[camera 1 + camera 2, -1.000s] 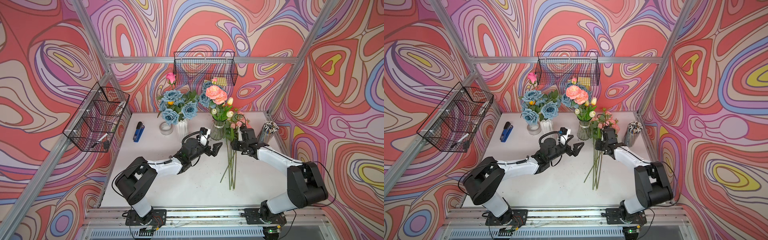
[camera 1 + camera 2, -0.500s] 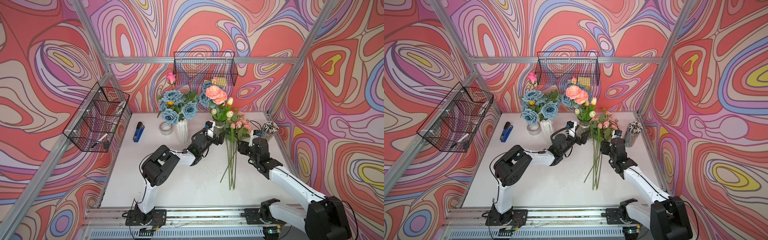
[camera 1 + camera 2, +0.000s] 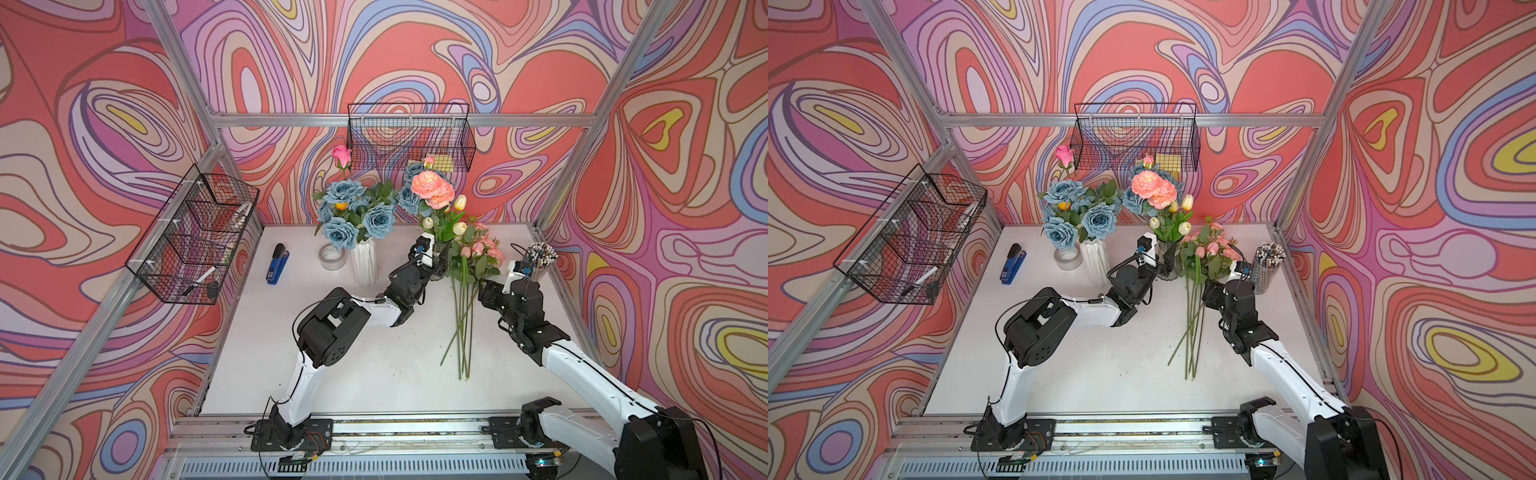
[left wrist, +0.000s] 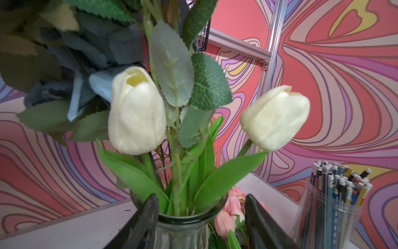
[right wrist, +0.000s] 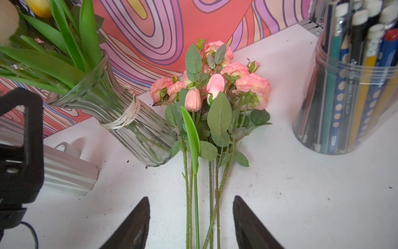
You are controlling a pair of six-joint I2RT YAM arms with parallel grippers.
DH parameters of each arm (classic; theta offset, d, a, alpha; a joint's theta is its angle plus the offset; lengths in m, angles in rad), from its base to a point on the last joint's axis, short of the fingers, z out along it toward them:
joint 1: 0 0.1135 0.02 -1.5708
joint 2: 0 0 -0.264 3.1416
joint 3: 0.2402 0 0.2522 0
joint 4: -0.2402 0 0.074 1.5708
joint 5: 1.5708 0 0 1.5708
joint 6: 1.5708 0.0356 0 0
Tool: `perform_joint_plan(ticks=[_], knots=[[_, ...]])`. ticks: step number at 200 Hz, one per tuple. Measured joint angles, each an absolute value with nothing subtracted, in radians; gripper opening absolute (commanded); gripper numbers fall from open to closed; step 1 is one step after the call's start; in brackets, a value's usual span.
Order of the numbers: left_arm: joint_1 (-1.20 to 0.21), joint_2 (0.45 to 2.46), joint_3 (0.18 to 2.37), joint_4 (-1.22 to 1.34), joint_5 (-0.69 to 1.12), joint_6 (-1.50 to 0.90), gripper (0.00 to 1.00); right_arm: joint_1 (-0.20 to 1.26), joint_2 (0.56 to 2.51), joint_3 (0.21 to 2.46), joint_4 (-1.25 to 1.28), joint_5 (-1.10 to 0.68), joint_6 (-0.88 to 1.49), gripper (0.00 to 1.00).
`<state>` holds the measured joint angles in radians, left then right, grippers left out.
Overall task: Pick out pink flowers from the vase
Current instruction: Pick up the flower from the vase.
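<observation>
- Straddling the neck of the glass vase [image 4: 183, 232], the left gripper [image 4: 201, 196] stands partly open. One finger [image 4: 146, 217] lies against the rim, while the other stands clear of it, with pink buds showing through the gap.
- It clamps nothing; cream tulips [image 4: 135, 112] rise just above it.
- The right gripper [image 5: 191, 198] is open moderately wide over the desk [image 5: 301, 194] and holds nothing.
- A bunch of pink flowers [image 5: 215, 86] lies flat on the desk, heads between the glass vase and the pencil cup [image 5: 353, 97]. In the wrist view its stems pass between the right jaws with a gap on each side.
- Two large peach-pink blooms [image 3: 432, 189] stand in the glass vase, above the tulips.
</observation>
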<state>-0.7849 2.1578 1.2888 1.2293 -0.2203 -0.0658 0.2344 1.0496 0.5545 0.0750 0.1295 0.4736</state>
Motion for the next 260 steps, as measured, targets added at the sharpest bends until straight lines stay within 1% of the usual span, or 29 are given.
perform_joint_plan(ticks=[42, 59, 155, 188, 214, 260], knots=[[-0.785, 2.186, 1.339, 1.222, -0.238, -0.03, 0.62, 0.234, 1.049, 0.552, 0.08, 0.121, 0.485, 0.62], [-0.785, 2.188, 1.358, 1.222, -0.241, -0.022, 0.58, 0.234, 1.049, 0.55, 0.082, 0.118, 0.488, 0.62], [-0.783, 2.246, 1.443, 1.209, -0.254, 0.001, 0.46, 0.234, 1.043, 0.55, 0.083, 0.112, 0.492, 0.62], [-0.777, 2.25, 1.459, 1.208, -0.255, 0.004, 0.37, 0.234, 1.04, 0.549, 0.083, 0.112, 0.492, 0.62], [-0.772, 2.25, 1.459, 1.207, -0.254, 0.007, 0.22, 0.234, 1.041, 0.541, 0.089, 0.112, 0.492, 0.62], [-0.771, 2.25, 1.459, 1.206, -0.251, 0.009, 0.11, 0.234, 1.042, 0.537, 0.096, 0.112, 0.492, 0.62]])
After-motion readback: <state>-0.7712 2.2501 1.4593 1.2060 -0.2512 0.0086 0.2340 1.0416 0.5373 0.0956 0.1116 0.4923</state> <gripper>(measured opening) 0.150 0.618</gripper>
